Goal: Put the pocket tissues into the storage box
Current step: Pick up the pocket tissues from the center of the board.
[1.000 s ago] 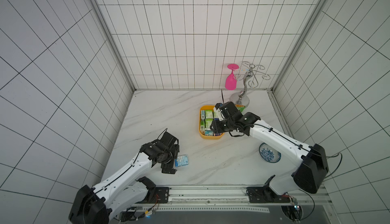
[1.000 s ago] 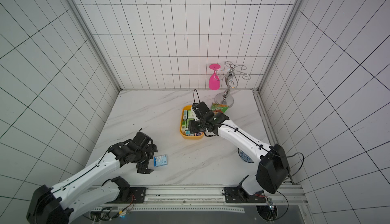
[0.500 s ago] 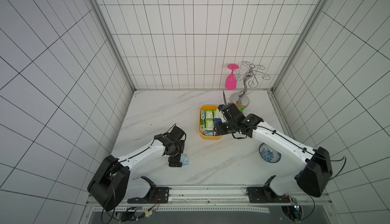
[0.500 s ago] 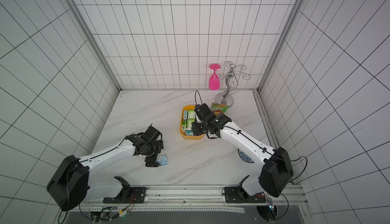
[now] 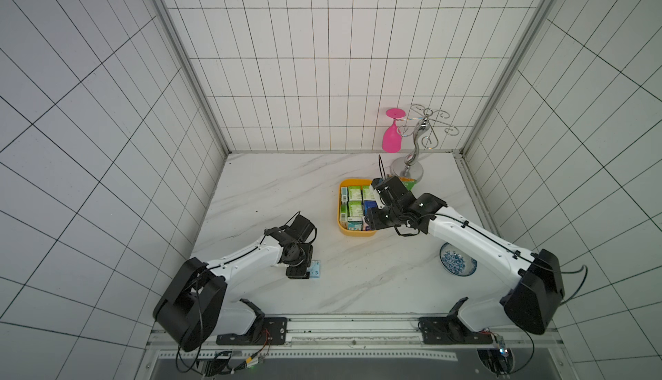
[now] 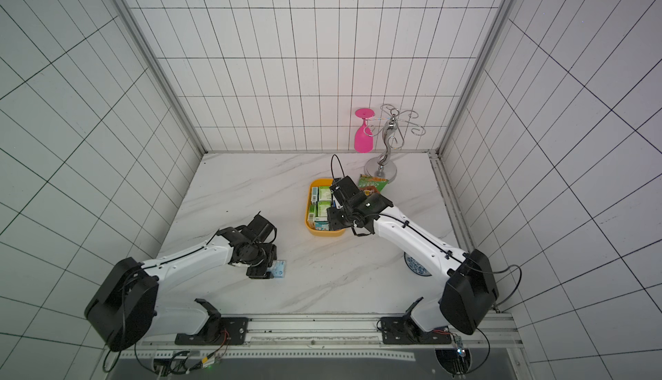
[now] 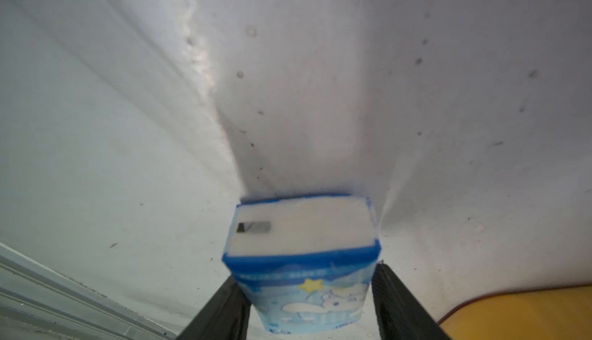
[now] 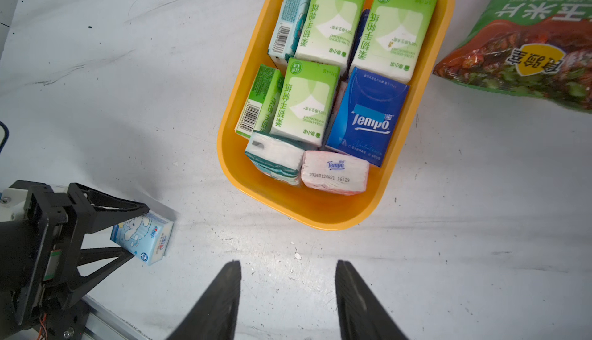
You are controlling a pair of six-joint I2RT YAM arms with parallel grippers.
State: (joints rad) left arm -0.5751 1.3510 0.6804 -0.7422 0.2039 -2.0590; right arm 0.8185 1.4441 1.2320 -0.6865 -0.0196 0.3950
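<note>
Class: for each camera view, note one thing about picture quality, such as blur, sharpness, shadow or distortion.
Left wrist view: the light blue tissue packet between the left end effector's fingers is soft and blurred. Right wrist view: print on the packets in the storage box reads sharply. Both top views: wall tile lines splay outward, a wide-angle effect.

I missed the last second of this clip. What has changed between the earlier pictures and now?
The left gripper swung in over the light blue tissue packet lying loose on the table and now has its fingers on either side of it. The packet has shifted and turned slightly. The right gripper stays open beside the storage box, whose packets look unchanged.
</note>
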